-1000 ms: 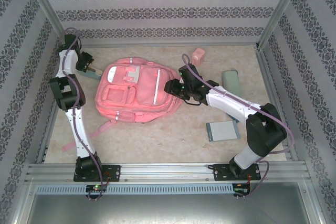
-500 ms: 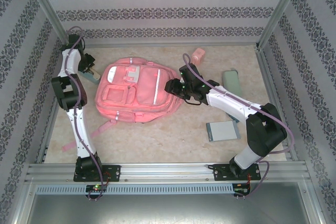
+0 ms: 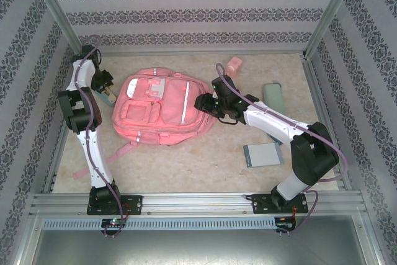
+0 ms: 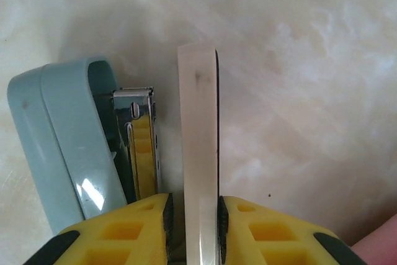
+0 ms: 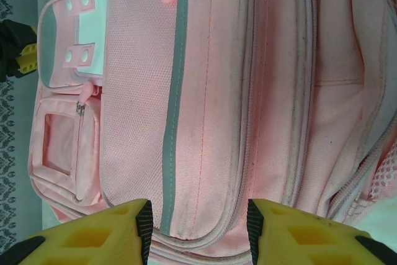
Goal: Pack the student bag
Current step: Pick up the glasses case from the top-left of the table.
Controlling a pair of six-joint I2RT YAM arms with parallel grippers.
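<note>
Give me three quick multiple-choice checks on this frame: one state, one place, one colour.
1. The student bag is:
A) lying flat, front pockets up
B) standing upright
C) hanging from a gripper

2. The white strip is:
A) on top of the bag
B) between the left gripper's fingers, beside the stapler
C) under a book

3. The stapler's shell is:
A) red
B) black
C) teal

Key:
1A, the top view shows it spread flat on the table with its front pockets facing up.
2B, the left wrist view shows a yellow finger on either side of the strip.
3C, the shell is teal in that same view.
</note>
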